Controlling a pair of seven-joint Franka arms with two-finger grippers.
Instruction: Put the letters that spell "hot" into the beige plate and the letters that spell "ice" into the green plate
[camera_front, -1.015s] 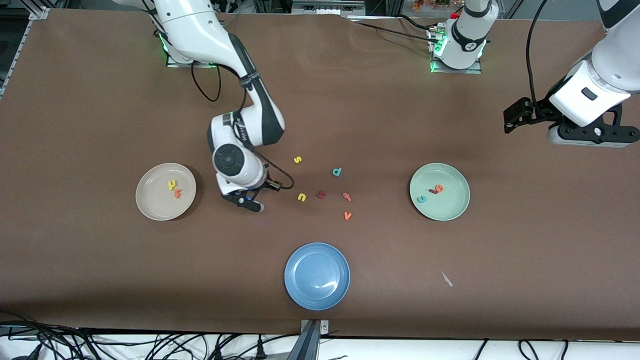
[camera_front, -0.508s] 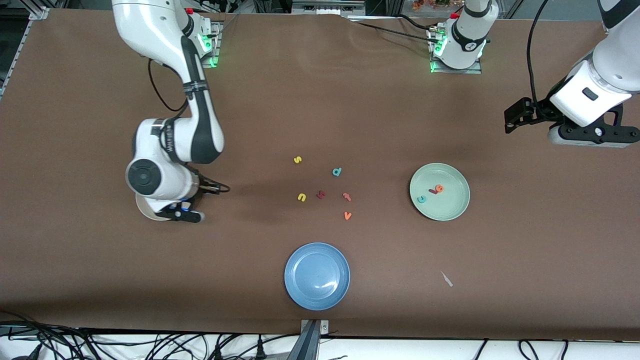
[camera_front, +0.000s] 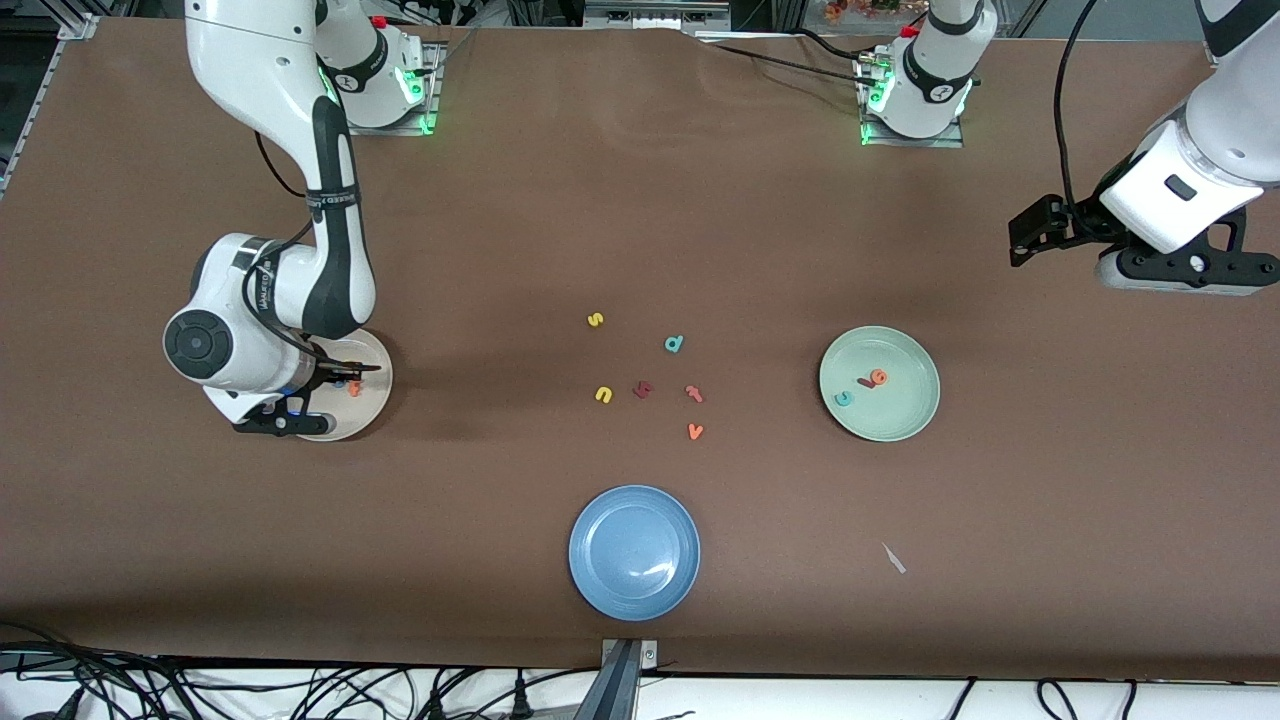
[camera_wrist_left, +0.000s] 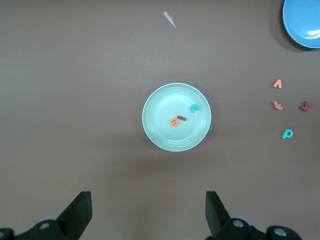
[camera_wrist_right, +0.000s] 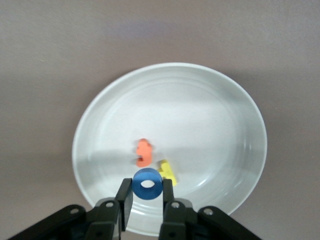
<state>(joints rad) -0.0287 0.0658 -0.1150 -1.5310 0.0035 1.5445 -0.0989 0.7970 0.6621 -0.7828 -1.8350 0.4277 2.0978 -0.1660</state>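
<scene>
Brown table (camera_front: 640, 200); blue o (camera_wrist_right: 147, 184) is clamped in right gripper (camera_wrist_right: 146, 200) over beige plate (camera_wrist_right: 240, 110). Left gripper (camera_wrist_left: 147, 217) is parked, jaws apart (waiting). A bounce off the rim is risked if released off-centre.

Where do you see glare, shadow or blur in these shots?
Front view: a white glint on the blue plate. Left wrist view: a soft shadow beside the green plate. Right wrist view: the orange t looks smeared, the blue o sharper.
</scene>
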